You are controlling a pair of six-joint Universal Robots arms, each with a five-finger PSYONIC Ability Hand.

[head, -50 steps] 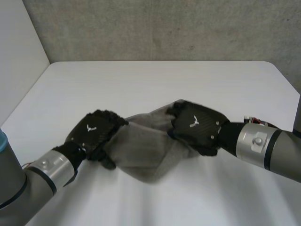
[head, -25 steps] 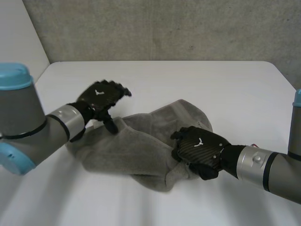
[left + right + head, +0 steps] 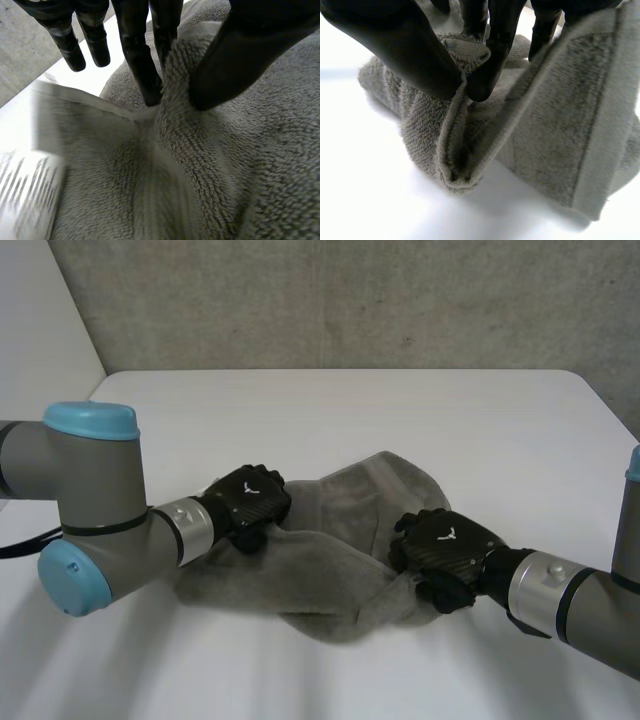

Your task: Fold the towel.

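A grey terry towel [image 3: 330, 550] lies bunched in a heap on the white table [image 3: 350, 410]. My left hand [image 3: 250, 505] sits on the towel's left side. In the left wrist view a finger [image 3: 142, 65] and the thumb pinch a raised ridge of the towel [image 3: 200, 165] between them. My right hand [image 3: 445, 550] is at the towel's right edge. In the right wrist view its thumb [image 3: 405, 45] and a finger clamp a folded edge of the towel [image 3: 545, 125], and a flat hemmed flap hangs beside the fingers.
My left arm's elbow with its blue caps [image 3: 90, 510] stands over the table's front left. A grey wall [image 3: 350, 300] runs behind the table's far edge. Bare table lies beyond the towel and to both sides.
The hands have come lower and the towel lies on the table. My left hand let go, hovered above the towel's left side, then dropped and closed on it.
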